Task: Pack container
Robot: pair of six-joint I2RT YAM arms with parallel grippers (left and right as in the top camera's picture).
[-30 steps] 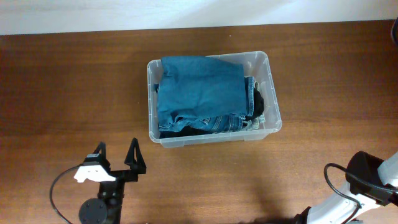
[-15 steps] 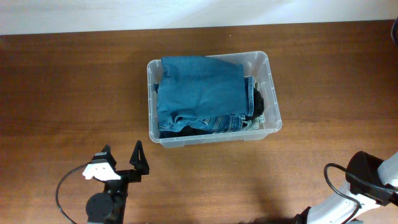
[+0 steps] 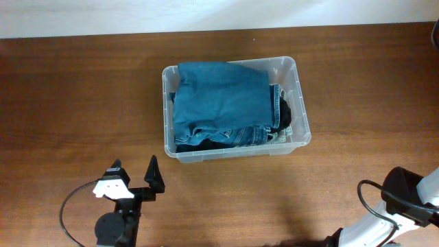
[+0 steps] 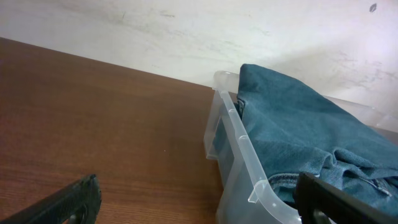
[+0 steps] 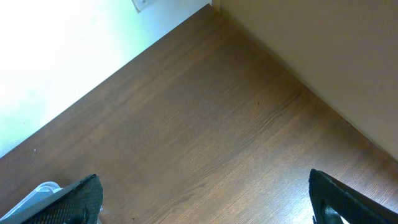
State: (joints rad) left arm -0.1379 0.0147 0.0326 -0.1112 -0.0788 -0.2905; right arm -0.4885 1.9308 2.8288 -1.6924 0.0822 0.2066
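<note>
at near left, the left gripper (image 3: 134, 167) is hovering spread wide, the right gripper (image 5: 205, 202) gaping too, jeans (image 3: 219, 96) filling the container (image 3: 282, 69).

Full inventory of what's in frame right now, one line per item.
container: one, clear plastic, middle of the table
denim: at least one folded piece, blue, fills the container and rises above its rim
dark cloth: one visible, black, right end of the container, beside the denim
table: one, brown wood, under everything
wall: one, white, beyond the table's far edge
left claw: one, black, open and empty, short of the container
right claw: one, black, open and empty, over bare table
</note>
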